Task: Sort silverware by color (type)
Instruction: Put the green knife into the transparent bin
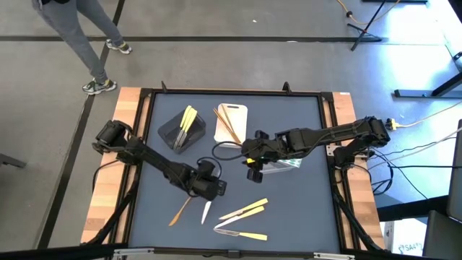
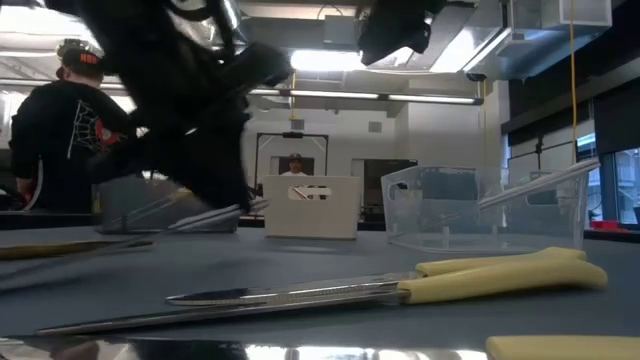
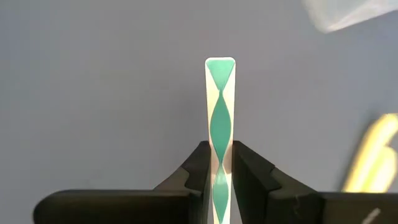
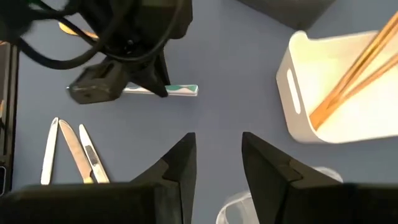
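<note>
Left gripper (image 3: 221,180) near mid-table, pinching a white-and-green-handled utensil (image 3: 221,124) partway along its handle. Thin grip, so could pivot or slip out on a quick swing. Right gripper (image 4: 217,163) hovering just right of centre, fingers spread, holding nothing. Close to the left arm, so a crossing path risks a bump. Pale yellow knives (image 1: 245,211) loose at the near edge; orange-brown pieces (image 1: 228,123) in the white tray (image 1: 237,110), yellow ones (image 1: 187,120) in the black tray (image 1: 170,131).
</note>
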You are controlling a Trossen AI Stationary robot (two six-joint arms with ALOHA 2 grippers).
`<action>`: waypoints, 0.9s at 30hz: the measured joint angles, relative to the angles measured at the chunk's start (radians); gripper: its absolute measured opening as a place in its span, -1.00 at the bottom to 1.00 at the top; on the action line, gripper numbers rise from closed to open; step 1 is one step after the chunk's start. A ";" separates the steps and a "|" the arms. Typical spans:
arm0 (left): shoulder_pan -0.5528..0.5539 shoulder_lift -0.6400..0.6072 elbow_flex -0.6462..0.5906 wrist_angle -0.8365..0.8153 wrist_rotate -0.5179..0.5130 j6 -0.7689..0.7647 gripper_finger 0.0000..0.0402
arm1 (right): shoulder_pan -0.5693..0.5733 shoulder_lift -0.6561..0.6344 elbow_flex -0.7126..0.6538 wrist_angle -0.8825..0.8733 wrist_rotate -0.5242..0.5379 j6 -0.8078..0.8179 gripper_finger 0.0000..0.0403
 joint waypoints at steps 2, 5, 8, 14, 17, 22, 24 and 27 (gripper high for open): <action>0.011 0.000 0.000 0.054 -0.022 0.061 -0.77 | 0.000 0.000 0.000 -0.017 0.000 0.021 -0.42; 0.027 0.000 0.000 0.130 -0.050 0.164 -0.78 | 0.000 0.000 0.000 -0.037 0.000 0.055 -0.42; 0.044 0.000 0.000 0.198 -0.067 0.278 -0.78 | 0.000 0.000 0.000 -0.060 -0.001 0.090 -0.42; 0.070 0.000 0.000 0.355 -0.083 0.536 -0.78 | -0.023 -0.024 0.000 -0.140 -0.063 0.139 -0.42; 0.081 0.000 0.000 0.445 -0.086 0.673 -0.78 | -0.043 -0.037 0.000 -0.162 -0.137 0.162 -0.42; 0.087 -0.001 0.001 0.583 -0.086 0.931 -0.78 | -0.086 -0.055 0.002 -0.193 -0.305 0.185 -0.42; 0.087 -0.002 0.001 0.629 -0.085 1.040 -0.78 | -0.104 -0.055 0.001 -0.198 -0.377 0.212 -0.42; 0.087 -0.002 0.001 0.673 -0.082 1.188 -0.78 | -0.129 -0.055 0.001 -0.191 -0.493 0.237 -0.42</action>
